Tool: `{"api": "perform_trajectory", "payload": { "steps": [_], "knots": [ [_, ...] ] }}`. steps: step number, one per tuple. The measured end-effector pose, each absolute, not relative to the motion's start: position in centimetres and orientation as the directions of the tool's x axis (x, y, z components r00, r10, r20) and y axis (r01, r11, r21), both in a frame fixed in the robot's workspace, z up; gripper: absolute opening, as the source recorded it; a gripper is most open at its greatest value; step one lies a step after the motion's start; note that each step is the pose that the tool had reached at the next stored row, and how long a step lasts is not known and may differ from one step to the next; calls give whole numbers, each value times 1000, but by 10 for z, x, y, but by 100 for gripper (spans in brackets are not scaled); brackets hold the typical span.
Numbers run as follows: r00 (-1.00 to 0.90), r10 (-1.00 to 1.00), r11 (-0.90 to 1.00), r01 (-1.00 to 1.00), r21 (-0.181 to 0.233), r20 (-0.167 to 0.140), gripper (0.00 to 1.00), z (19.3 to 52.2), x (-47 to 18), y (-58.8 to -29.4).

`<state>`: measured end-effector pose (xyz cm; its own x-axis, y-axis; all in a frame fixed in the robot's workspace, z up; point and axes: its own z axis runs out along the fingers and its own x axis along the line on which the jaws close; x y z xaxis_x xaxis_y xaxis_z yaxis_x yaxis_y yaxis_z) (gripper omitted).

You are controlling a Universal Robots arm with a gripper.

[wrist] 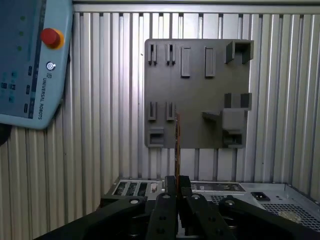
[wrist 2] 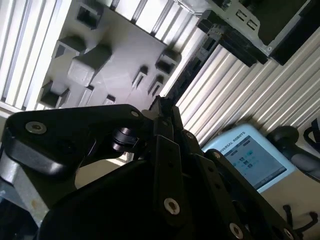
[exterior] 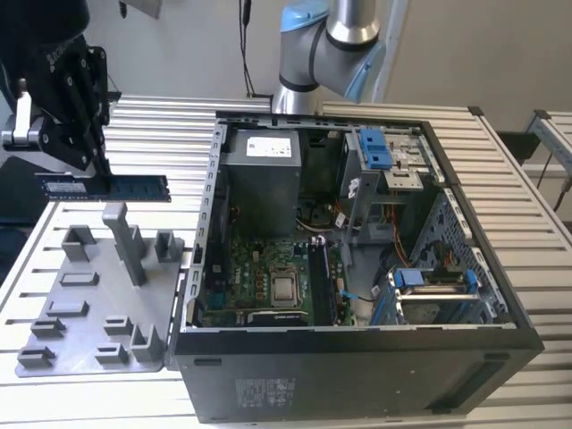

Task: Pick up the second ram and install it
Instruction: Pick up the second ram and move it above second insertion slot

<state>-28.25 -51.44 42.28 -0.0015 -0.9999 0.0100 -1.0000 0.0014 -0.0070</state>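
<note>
In the exterior view my gripper [exterior: 100, 175] hangs at the far left, above the back edge of the grey tray [exterior: 85, 308]. It is shut on the second ram [exterior: 134, 188], a dark flat strip held level, with both ends sticking out past the fingers. The first wrist view has the ram [wrist: 177, 142] edge-on as a thin line running out from my gripper [wrist: 177, 181] over the tray [wrist: 197, 90]. In the second wrist view the ram [wrist 2: 186, 72] is a dark strip leaving my gripper [wrist 2: 162, 106].
An open computer case [exterior: 357, 375] lies at the exterior view's right of the tray, with the motherboard [exterior: 259, 277], the silver processor [exterior: 284, 289] and dark memory slots [exterior: 320, 284] inside. A teach pendant [wrist: 27, 65] lies on the slatted table [exterior: 161, 134]. The arm's base [exterior: 313, 54] stands behind the case.
</note>
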Motion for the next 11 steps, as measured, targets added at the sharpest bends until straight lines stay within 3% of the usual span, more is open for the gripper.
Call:
{"api": "perform_trajectory", "payload": {
  "steps": [11],
  "knots": [
    [-1, -1000, 1, -1000, -7, 10, 14, 423, -235, -514]
  ]
}}
